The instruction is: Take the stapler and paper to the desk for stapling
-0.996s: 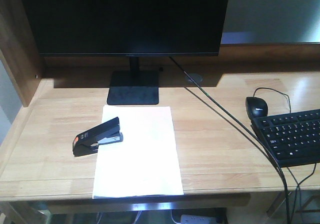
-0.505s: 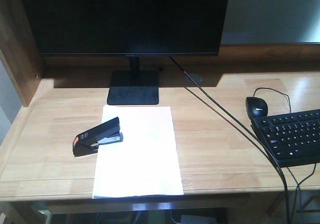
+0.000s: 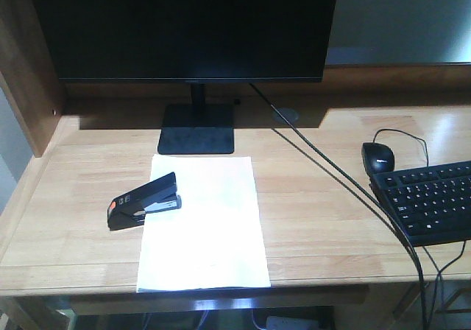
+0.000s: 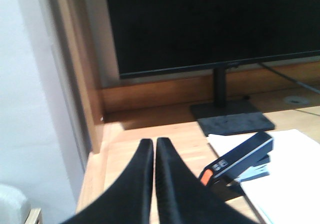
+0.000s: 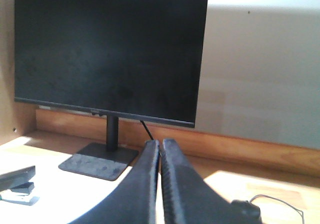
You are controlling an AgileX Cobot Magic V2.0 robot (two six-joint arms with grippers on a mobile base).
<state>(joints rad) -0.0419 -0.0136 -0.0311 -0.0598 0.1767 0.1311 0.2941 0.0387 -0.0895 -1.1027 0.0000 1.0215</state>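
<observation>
From the front view, you've got the paper (image 3: 202, 223) lying flat on the desk (image 3: 324, 219), long side running away from you, its near edge right at the desk's front lip and its far edge just short of the monitor stand (image 3: 196, 129). The stapler (image 3: 143, 200) sits across the sheet's left edge, nose on the paper, orange tail out on bare wood, its long axis slanting from near-left up to far-right. Neither arm shows in this view. Off to the right, well apart from the sheet, you have the mouse (image 3: 377, 156), the keyboard (image 3: 429, 200) and a black cable (image 3: 331, 171) cutting diagonally across the wood between them and the paper. Over to your left wrist camera: the left gripper (image 4: 154, 156) is clenched, fingers pressed together with nothing between them, pointing at the back-left corner of the desk. The stapler (image 4: 240, 160) lies to the right of those jaws and near them, orange end turned toward you, nose angling away to the right over the paper (image 4: 285, 179). That puts your left arm closer to it, by my read, and you'd have to open up and swing right to reach it. Right wrist camera now: the right gripper (image 5: 160, 159) is also pressed closed and empty, aimed at the monitor (image 5: 111, 54), with the stapler (image 5: 16, 180) far off at the left edge and the mouse (image 5: 246, 209) just below right, so mind the cable if this arm crosses over.
</observation>
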